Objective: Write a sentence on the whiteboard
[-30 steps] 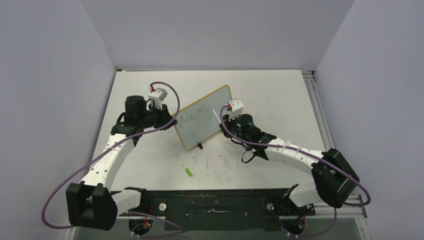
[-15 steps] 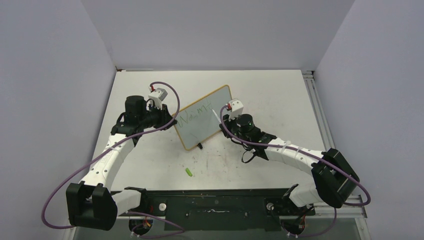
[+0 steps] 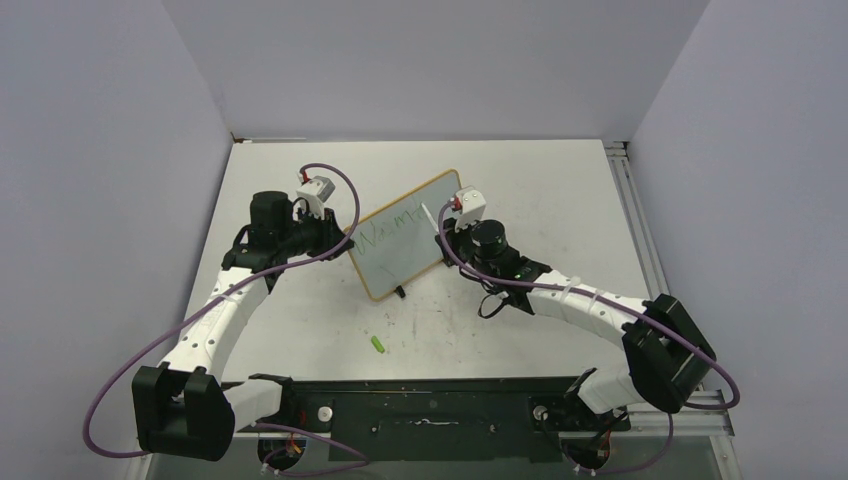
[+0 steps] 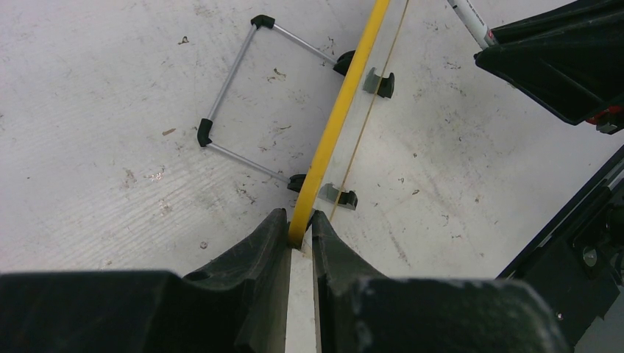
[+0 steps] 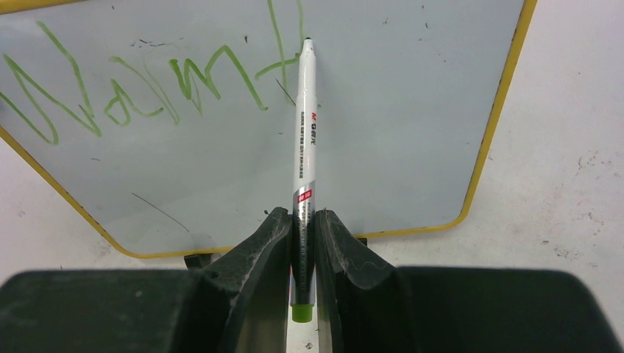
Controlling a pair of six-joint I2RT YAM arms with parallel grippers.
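The whiteboard (image 3: 400, 255) stands tilted on its stand in the middle of the table, white with a yellow frame. My left gripper (image 3: 347, 240) is shut on the board's left edge; in the left wrist view the yellow frame (image 4: 340, 110) runs out from between the left gripper's (image 4: 299, 220) jaws. My right gripper (image 5: 302, 220) is shut on a white marker (image 5: 305, 125) with a green end. The marker's tip is at the board's surface (image 5: 397, 110). The sentence (image 5: 140, 88) shows as green handwritten letters left of the tip, and it also shows on the board from above (image 3: 390, 228).
A small green marker cap (image 3: 378, 344) lies on the table in front of the board. The board's wire stand (image 4: 235, 73) and its black clip feet (image 4: 379, 82) rest on the scuffed white table behind it. Grey walls close in the left, back and right.
My right gripper has shifted a little away from me along the board, carrying the marker tip toward the board's top edge. The left arm and the board have stayed put.
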